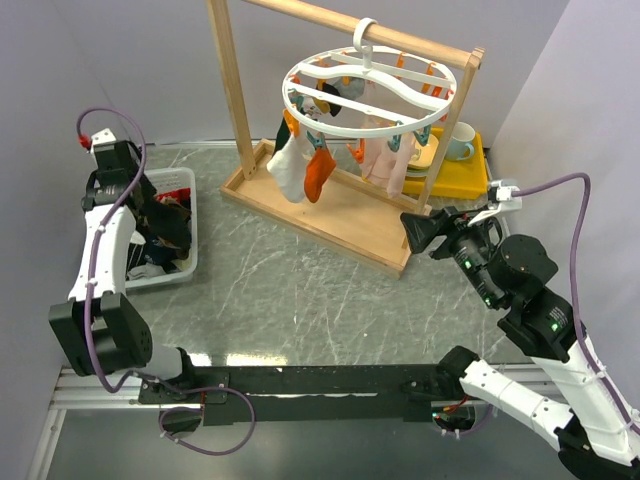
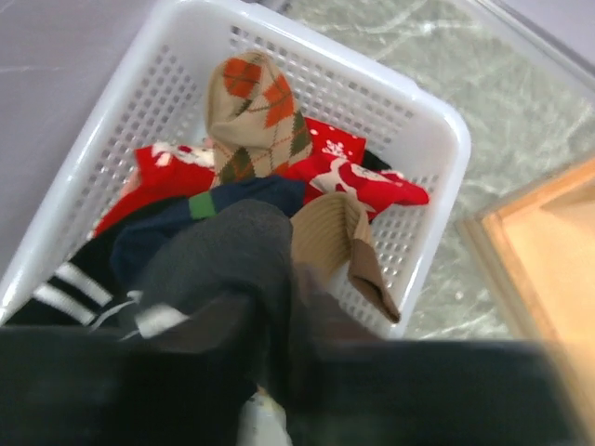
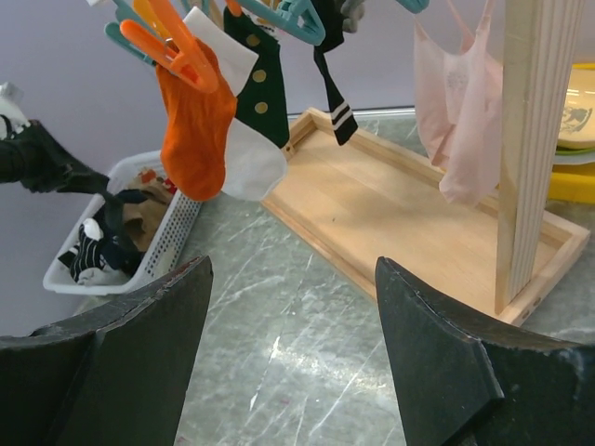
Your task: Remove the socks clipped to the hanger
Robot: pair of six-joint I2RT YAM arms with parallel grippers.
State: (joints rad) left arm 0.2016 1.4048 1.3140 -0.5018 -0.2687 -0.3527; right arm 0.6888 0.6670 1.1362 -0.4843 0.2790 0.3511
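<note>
Hovering low over the white basket (image 2: 437,121) at the table's (image 1: 300,290) left edge, the left pincer (image 1: 133,155) has a dark grey sock (image 2: 232,251) bunched right at its fingertips. The close view is too blurred for me to tell whether the jaws pinch the sock or stand off it. Either way it sits there, I'd judge, because the basket is the drop place: an argyle sock (image 2: 256,111) and red ones already lie heaped inside. Across the table the right pincer (image 3: 290,279) is spread wide and holds nothing. It points at the wooden rack (image 1: 330,215), well short of it, which looks like a line-up for the next pick. Beyond it the hanger (image 1: 370,85) hangs by its hook from the rack's top bar, so the socks dangle free above the rack's base. An orange sock (image 3: 195,130) and a white sock (image 3: 246,158) are clipped on the near-left side, with pale pink socks (image 3: 456,102) further right by the post. Each must be tugged down out of its clothespin.
</note>
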